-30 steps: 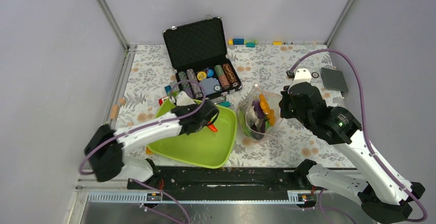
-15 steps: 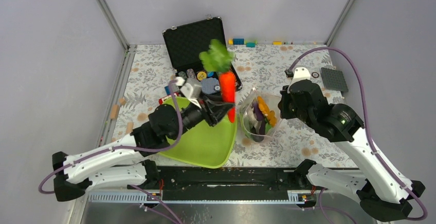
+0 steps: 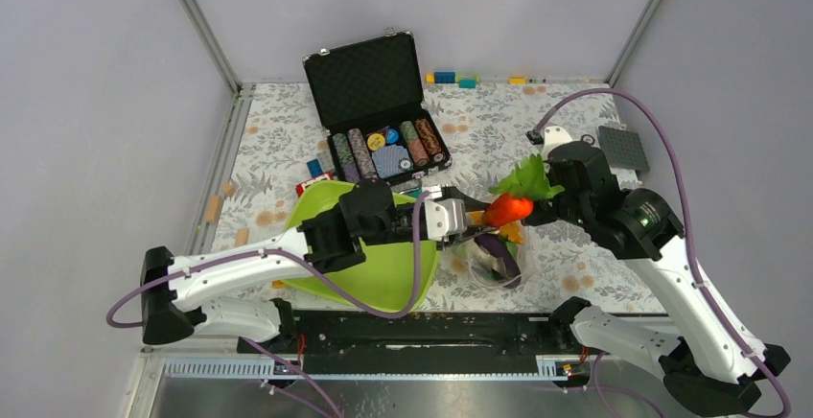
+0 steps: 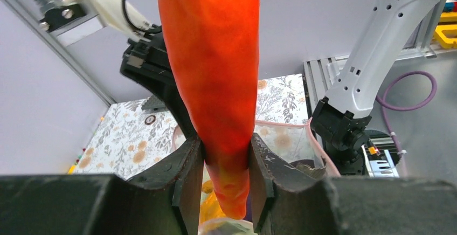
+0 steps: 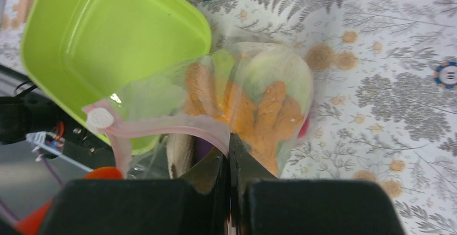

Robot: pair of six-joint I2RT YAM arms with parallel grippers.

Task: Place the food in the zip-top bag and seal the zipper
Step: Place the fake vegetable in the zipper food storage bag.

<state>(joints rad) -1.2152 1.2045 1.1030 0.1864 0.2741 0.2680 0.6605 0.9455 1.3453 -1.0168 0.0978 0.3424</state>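
Top view: left gripper [image 3: 476, 221] reaches right past the lime tray [image 3: 383, 279] and is clamped on the thin end of the carrot [image 3: 508, 209]. The carrot is up in the air over the bag [image 3: 500, 260], leafy end pointing right and far toward the right arm [image 3: 618, 226], so it is not in the bag yet. The bag sits just right of the tray with a purple eggplant [image 3: 491, 245] and some orange pieces showing inside. No food shows on the visible part of the tray. The open chip case [image 3: 369, 82] is at the far side, not part of the job. Left wrist view: jaws are narrow, both pads pressed on the carrot near its tip, and the body fills the frame. The bag's pink-edged mouth is visible beyond the tip, open. Right wrist view: right gripper [image 5: 229, 151] is pinched fully together on the pink zipper [image 5: 178, 124] at the bag's mouth, holding that edge up. Orange food [image 5: 267, 113] and something pale green sit inside the clear plastic, and a bit of the carrot shows at the lower left corner. Progress, as a judgement: most of the food looks bagged and the carrot looks like the last piece. What is left is to lower it through the mouth, let go, then press the zipper closed along its length. The seal is not started, since the strip hangs open.
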